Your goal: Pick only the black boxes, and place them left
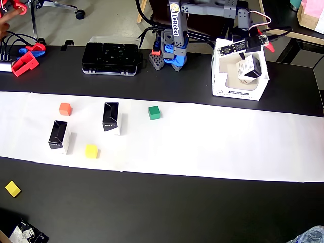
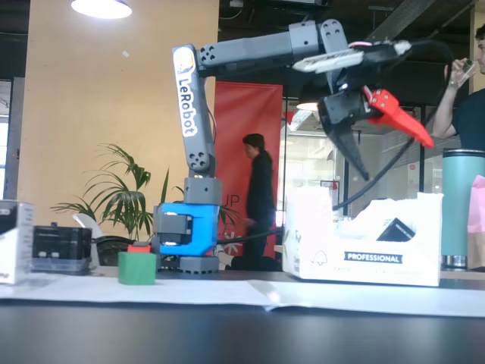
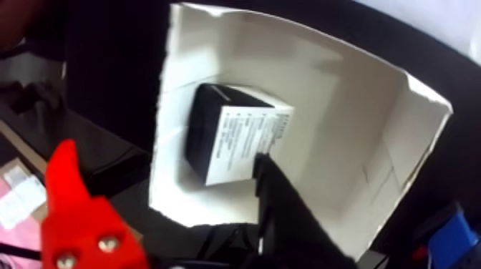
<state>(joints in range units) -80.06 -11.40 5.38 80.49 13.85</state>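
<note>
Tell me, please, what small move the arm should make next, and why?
Probably swing back toward the nearer black box on the white paper. The gripper hangs open and empty above the white tray, one black box already lies inside, and another black box also waits.

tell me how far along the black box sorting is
One glossy black carton already lies tilted inside the white open-topped cardboard tray. Nothing is in hand: the gripper hangs open above the tray, holding nothing. Left to do: two upright black cartons stand on the white paper strip among the coloured cubes.
</note>
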